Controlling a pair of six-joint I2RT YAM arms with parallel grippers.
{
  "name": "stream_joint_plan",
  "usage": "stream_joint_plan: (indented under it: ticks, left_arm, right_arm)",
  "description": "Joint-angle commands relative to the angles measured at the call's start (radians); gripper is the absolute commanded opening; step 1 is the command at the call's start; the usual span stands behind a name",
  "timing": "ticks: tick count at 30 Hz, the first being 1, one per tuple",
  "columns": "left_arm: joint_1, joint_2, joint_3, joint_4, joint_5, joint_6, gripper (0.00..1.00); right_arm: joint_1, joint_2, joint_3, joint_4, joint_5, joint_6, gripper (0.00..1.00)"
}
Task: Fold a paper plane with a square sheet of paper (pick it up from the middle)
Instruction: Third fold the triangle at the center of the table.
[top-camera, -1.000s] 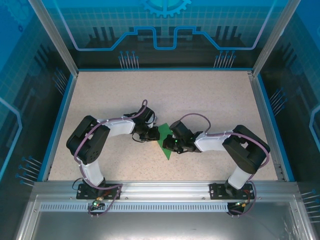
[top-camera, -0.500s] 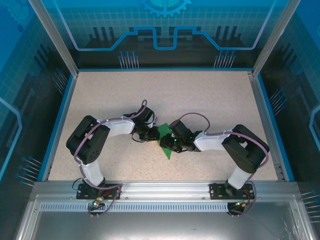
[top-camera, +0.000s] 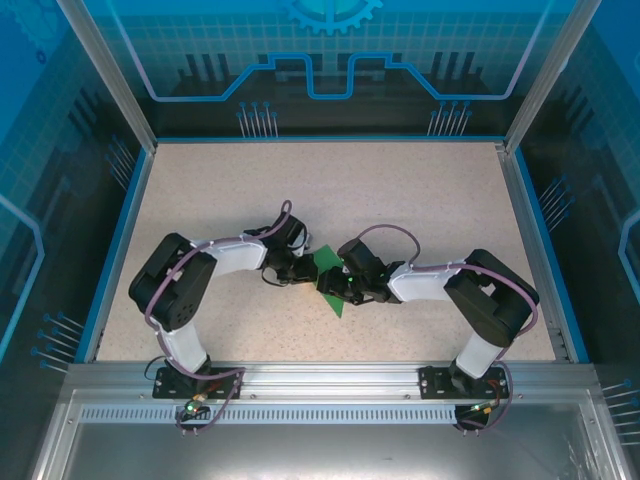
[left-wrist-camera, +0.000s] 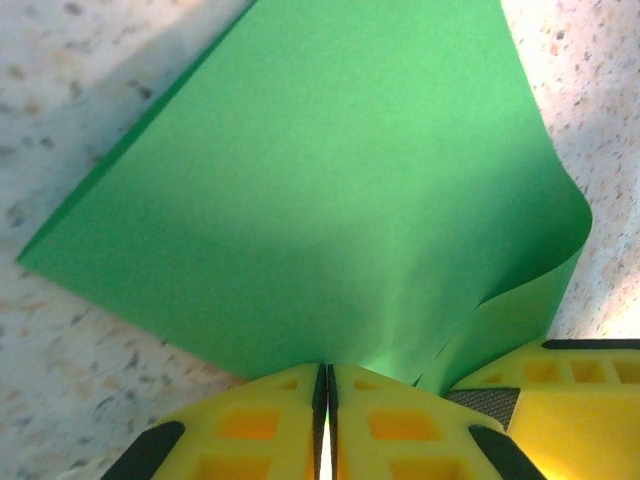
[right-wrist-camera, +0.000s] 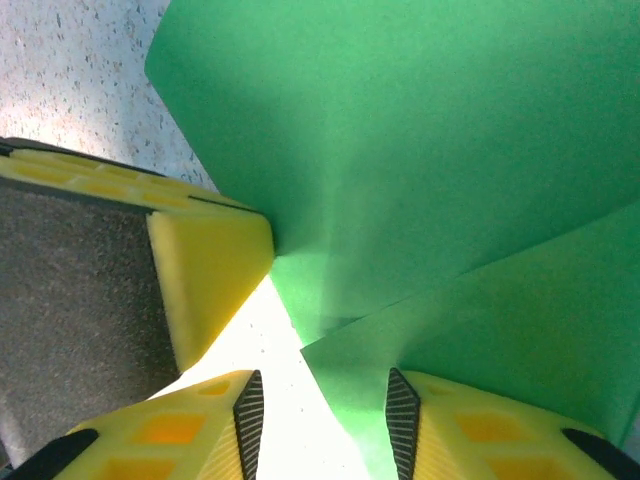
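A thin, matte, bright green sheet of paper (top-camera: 337, 302) lies partly folded at the middle of the speckled beige table (top-camera: 400, 200), between the two arms' grippers. From the left wrist the paper (left-wrist-camera: 300, 200) shows a flat doubled panel with straight edges, and one flap curls up in a smooth loop at the right. The left gripper (left-wrist-camera: 325, 385) is closed at the sheet's near edge, its yellow ribbed fingers (left-wrist-camera: 250, 425) pressed together with only a hairline between them. The right gripper (right-wrist-camera: 322, 400) stands parted - a bright gap separates its dark, ridged pads (right-wrist-camera: 248, 405). A loose corner of the paper (right-wrist-camera: 450, 150) runs down into that gap along the right-hand pad, unclamped. In the overhead view the two grippers (top-camera: 298, 270) (top-camera: 338, 285) sit just beside each other over the sheet.
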Motion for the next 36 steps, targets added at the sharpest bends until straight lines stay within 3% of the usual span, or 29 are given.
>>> stream_joint_plan:
  ticks: [1,20,36]
  left_arm:
    - [0.024,-0.050,-0.029,-0.070,0.018,-0.016,0.13]
    - [0.008,-0.107,-0.028,-0.023,0.147,-0.092,0.13]
    - [-0.048,-0.022,-0.008,0.008,0.158,-0.111,0.12]
  right_arm:
    - [-0.010,0.004,-0.038,-0.050,0.040,0.002,0.38]
    - [-0.009,-0.002,-0.071,-0.056,0.044,-0.004,0.08]
    - [-0.010,-0.012,-0.101,-0.041,0.026,-0.036,0.00]
